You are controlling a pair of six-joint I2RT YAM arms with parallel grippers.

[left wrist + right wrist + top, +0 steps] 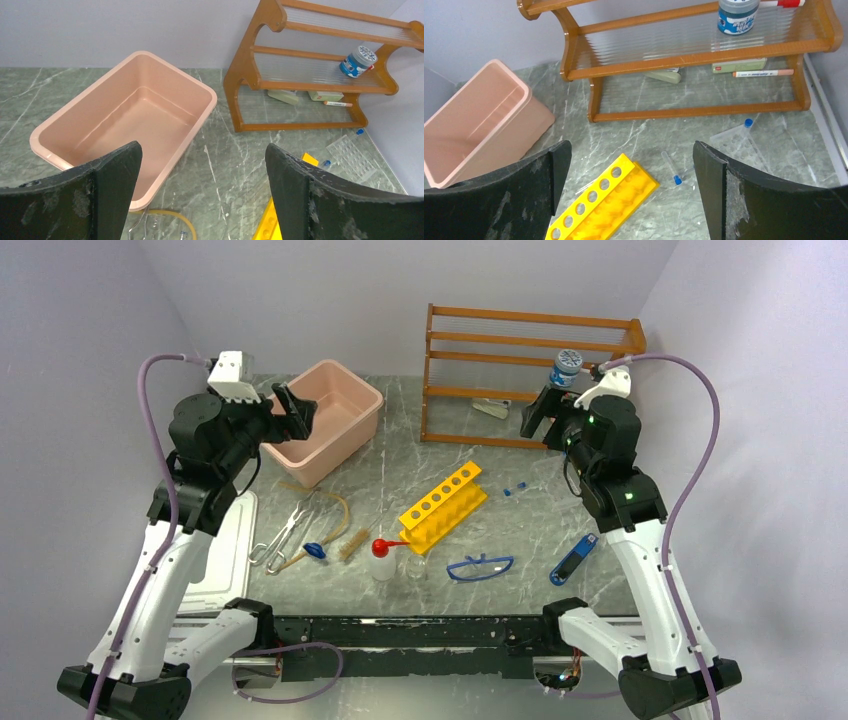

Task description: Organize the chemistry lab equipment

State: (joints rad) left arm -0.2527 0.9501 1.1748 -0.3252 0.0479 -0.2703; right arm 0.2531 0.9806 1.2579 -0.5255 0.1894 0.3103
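Left fingers (107, 190) are standing wide apart and gripping nothing, hanging over the bench (400, 455) at the near side of the pink tub (125, 115). The tub is sitting open at the back left.

Right fingers (524, 185) are also spread wide and carrying nothing, facing the wooden shelf rack (694, 107) at the back right. A blue-lidded jar (738, 15) is sitting on an upper shelf of it.

The task items are lying loose on the bench between the two arms:
- The yellow holed rack (443, 507) is lying diagonally near the middle.
- The blue-capped tubes (515, 488) are lying just right of the rack, apart from it.
- The red-capped squeeze bottle (382, 558) is standing upright near the front edge.
- The tiny clear beaker (415, 567) is sitting just beside the bottle on its right.
- The blue-framed goggles (480, 566) are resting to the right of the beaker.
- The metal tongs (285, 535) are lying left of the bottle.
- The tan tubing (345, 512) is looping beside the tongs; whether they are touching, I cannot tell.

A white lid (225, 550) is lying flat at the far left by the left arm.
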